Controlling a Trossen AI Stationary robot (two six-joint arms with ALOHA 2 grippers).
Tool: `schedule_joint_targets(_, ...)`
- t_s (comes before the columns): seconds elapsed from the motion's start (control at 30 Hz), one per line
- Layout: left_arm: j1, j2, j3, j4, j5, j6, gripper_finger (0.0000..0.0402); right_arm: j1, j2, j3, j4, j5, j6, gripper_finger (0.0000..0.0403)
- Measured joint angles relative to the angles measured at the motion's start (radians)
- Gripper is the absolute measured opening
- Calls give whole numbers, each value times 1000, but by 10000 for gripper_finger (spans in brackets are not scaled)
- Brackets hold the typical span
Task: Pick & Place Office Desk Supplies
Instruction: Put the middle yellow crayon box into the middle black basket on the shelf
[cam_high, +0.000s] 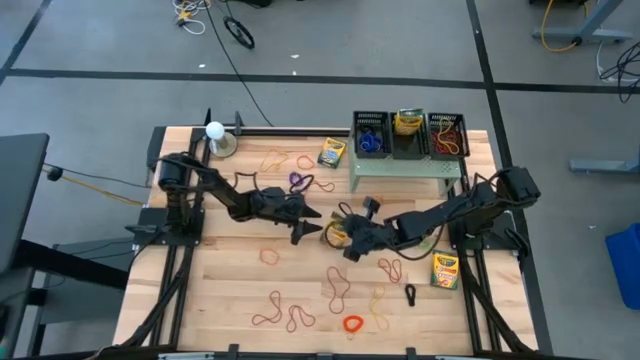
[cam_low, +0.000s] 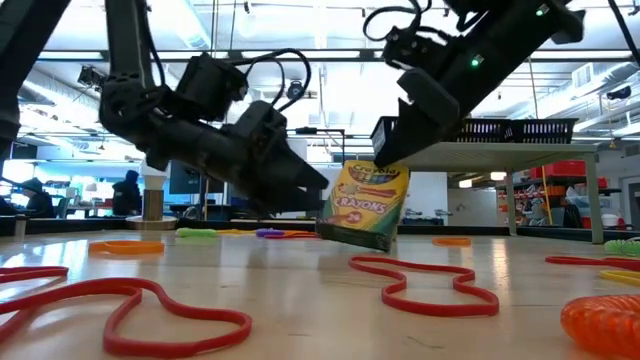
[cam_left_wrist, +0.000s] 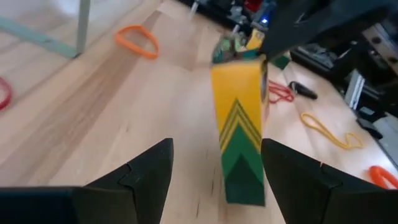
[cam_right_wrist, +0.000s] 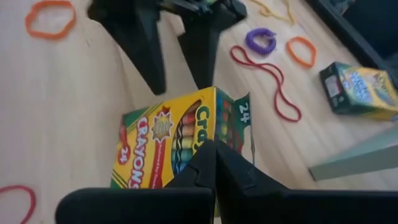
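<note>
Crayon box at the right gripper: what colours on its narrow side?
Yellow above, with green chevrons toward the bottom, on the crayon box. Left wrist view shows it best.

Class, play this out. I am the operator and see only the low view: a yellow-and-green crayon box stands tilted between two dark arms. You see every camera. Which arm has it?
Observer: The right gripper does; its fingers are shut on the top edge of the yellow-and-green cardboard crayon box.
Operator: And the other arm?
Observer: The left gripper is open, pointing at the box's narrow side from close by.
Operator: Are there more such boxes?
Observer: Three: a second crayon box beside the pale green perforated stand, a third crayon box near the right arm's base, and a fourth in the middle black bin on the stand.
</note>
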Motion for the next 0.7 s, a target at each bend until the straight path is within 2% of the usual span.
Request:
schedule_joint_targets(0.13,-10,62,36,69,41,-12,251,20,0,0,8,36,-8,1)
schedule_joint_targets(0.47,-41,200,127,179,44,16,247,37,0,0,18,69,-22,0)
schedule_joint_targets(0.57,-52,213,136,185,42,49,231,49,0,0,22,82,-23,0)
schedule_joint_targets(0.7,-62,213,136,187,24,90,186,63,0,1,23,82,-14,0)
